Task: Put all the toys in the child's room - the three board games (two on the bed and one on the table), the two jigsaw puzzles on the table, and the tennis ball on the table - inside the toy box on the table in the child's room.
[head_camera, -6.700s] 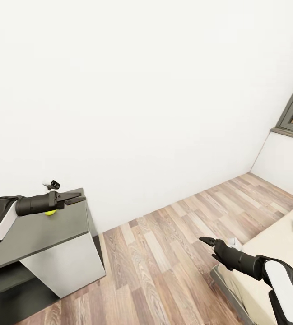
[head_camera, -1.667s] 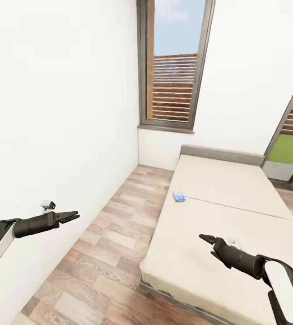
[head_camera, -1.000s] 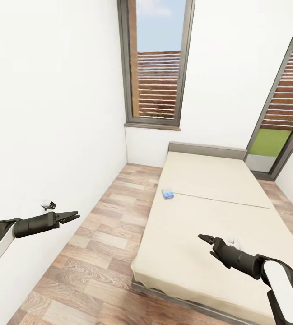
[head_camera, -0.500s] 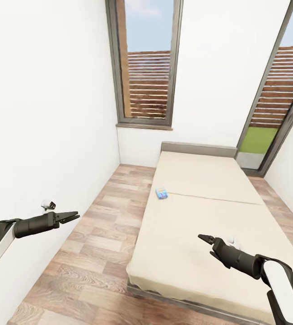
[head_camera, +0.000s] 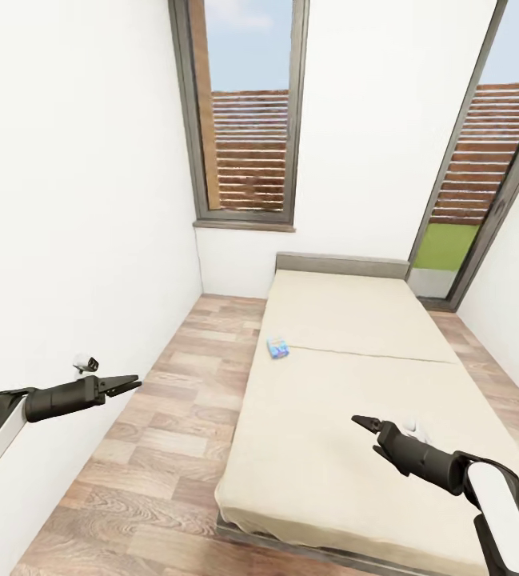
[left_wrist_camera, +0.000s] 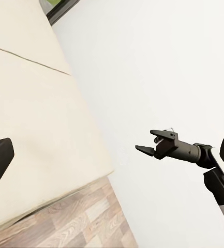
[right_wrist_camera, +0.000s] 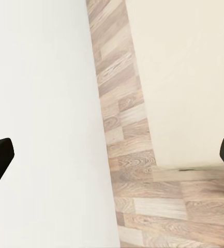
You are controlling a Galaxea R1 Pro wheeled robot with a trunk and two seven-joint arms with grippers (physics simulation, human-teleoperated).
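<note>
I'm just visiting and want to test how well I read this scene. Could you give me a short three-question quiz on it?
1. True or false: the small blue board game lies on the bed.
2. The blue box sits nearer the mattress's: A) floor-side edge B) door-side edge?
3. Fill in: the left gripper and right gripper both hold ____.

Key: 1 true; 2 A; 3 nothing.

Small blue board game [head_camera: 277, 348] near bed's [head_camera: 355, 376] left edge: print too small to read. Bed's near right corner cut off.
</note>
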